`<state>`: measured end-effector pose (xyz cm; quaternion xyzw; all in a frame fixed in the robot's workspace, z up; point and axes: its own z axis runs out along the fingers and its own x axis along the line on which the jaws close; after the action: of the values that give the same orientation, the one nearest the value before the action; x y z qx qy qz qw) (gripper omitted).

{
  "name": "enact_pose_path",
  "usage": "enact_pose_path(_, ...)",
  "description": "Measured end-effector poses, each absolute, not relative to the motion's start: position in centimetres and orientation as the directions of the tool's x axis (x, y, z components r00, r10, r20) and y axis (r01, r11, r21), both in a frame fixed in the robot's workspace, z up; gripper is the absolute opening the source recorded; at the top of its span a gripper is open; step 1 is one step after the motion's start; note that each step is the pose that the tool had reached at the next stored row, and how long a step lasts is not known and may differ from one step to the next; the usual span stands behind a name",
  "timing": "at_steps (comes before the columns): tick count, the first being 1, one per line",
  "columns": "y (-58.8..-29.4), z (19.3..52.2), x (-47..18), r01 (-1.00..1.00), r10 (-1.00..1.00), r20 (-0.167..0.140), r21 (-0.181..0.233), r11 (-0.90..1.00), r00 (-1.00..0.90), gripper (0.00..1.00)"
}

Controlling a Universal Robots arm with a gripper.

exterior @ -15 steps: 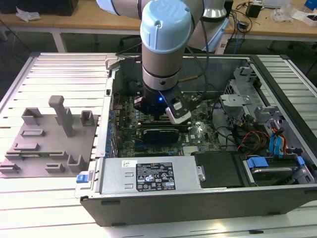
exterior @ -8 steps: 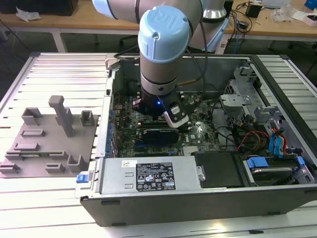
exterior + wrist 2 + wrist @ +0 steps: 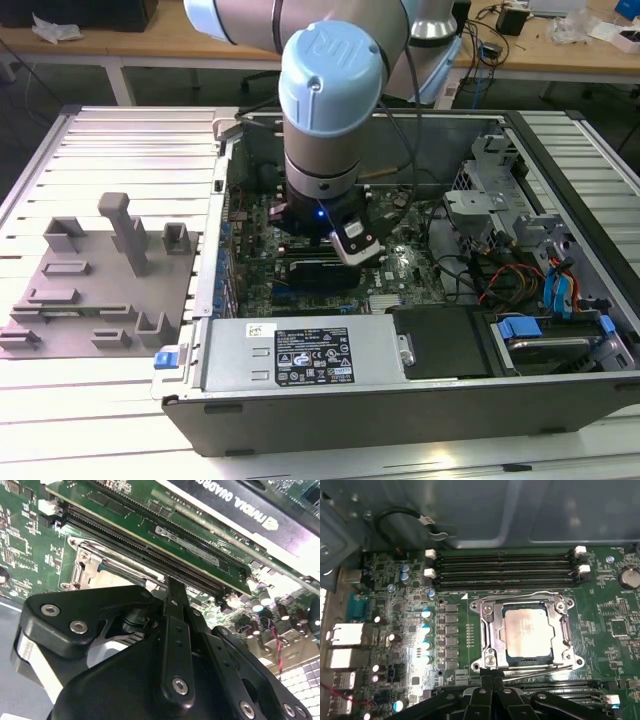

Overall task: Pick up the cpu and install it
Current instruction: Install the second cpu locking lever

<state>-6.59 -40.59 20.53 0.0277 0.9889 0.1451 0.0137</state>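
Motherboard (image 3: 395, 630): cpu (image 3: 527, 632) seemingly socketed, beyond gripper (image 3: 492, 682).

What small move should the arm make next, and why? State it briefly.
Probably lift the gripper straight up, clear of the board. The chip already lies flat inside the socket frame, and the gripper sits at the frame's edge, not touching the chip.
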Motion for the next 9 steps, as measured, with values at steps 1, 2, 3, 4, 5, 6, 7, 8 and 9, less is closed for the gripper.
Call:
enact_pose_path(1, -40.59, 20.43, -6.59, 0.063, 0.072, -0.019, 0.290, 0.955, -0.997, 0.11)
enact_pose_path(2, -40.59, 20.35, -6.59, 0.073, 0.082, -0.019, 0.292, 0.954, -0.996, 0.11)
enact_pose_path(3, -40.60, 20.27, -6.59, 0.084, 0.094, -0.018, 0.295, 0.952, -0.995, 0.11)
enact_pose_path(4, -40.60, 20.22, -6.60, 0.092, 0.102, -0.018, 0.299, 0.950, -0.995, 0.11)
enact_pose_path(5, -40.60, 20.10, -6.64, 0.108, 0.119, -0.017, 0.312, 0.944, -0.993, 0.11)
enact_pose_path(6, -40.59, 20.05, -6.67, 0.116, 0.128, -0.016, 0.318, 0.941, -0.992, 0.11)
enact_pose_path(7, -40.59, 19.99, -6.71, 0.125, 0.137, -0.015, 0.321, 0.939, -0.990, 0.11)
enact_pose_path(8, -40.59, 19.94, -6.73, 0.132, 0.145, -0.015, 0.321, 0.938, -0.989, 0.11)
enact_pose_path(9, -40.59, 19.91, -6.74, 0.138, 0.151, -0.015, 0.321, 0.937, -0.988, 0.11)
